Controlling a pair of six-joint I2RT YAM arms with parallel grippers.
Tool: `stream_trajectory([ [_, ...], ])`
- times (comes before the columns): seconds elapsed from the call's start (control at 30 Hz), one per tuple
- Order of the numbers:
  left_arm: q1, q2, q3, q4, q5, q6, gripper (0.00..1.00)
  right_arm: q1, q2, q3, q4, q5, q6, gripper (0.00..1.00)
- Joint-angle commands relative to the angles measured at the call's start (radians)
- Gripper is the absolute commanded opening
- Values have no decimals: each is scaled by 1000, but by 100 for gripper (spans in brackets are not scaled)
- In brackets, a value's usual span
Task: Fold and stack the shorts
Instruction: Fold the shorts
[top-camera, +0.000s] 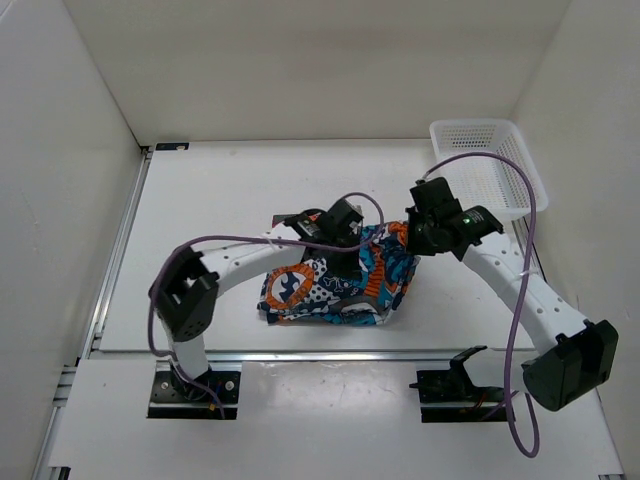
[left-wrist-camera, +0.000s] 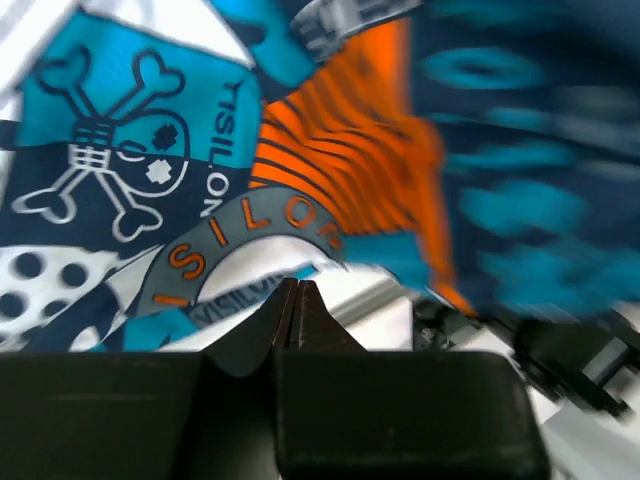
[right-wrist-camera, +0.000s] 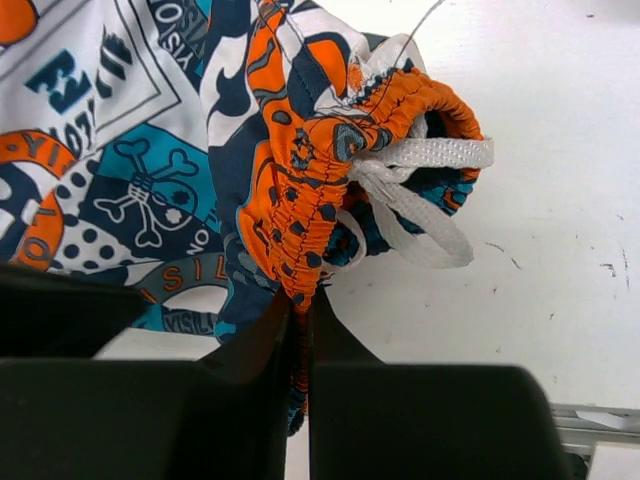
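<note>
The shorts (top-camera: 335, 285), printed in orange, teal, white and black, lie bunched at the table's middle, their right side lifted between the two arms. My left gripper (top-camera: 348, 250) is over their middle. In the left wrist view its jaws (left-wrist-camera: 296, 285) are pressed shut at the lower edge of a raised cloth panel (left-wrist-camera: 200, 150) with a skull print. My right gripper (top-camera: 408, 243) is at the shorts' right end. In the right wrist view it (right-wrist-camera: 302, 300) is shut on the orange elastic waistband (right-wrist-camera: 310, 190), and the white drawstring (right-wrist-camera: 420, 190) hangs loose beside it.
A white plastic basket (top-camera: 490, 165) stands at the back right corner. White walls enclose the table on the left, back and right. A metal rail (top-camera: 300, 355) runs along the near edge by the arm bases.
</note>
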Motion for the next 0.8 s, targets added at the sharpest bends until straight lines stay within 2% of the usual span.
stream_trajectory([
  [0.0, -13, 48, -14, 59, 12, -76, 10, -42, -45, -8, 53, -57, -17, 0],
  [0.33, -85, 246, -3, 68, 4, -107, 10, -155, -85, -48, 63, -104, -57, 0],
  [0.43, -95, 255, -13, 68, 24, -107, 10, -180, -94, -58, 63, -127, -66, 0],
  [0.6, -95, 188, -13, 68, 47, -83, 10, -221, -94, -58, 72, -169, -76, 0],
  [0.77, 30, -30, -66, 59, 49, -34, 10, -221, -84, -39, 72, -169, -115, 0],
])
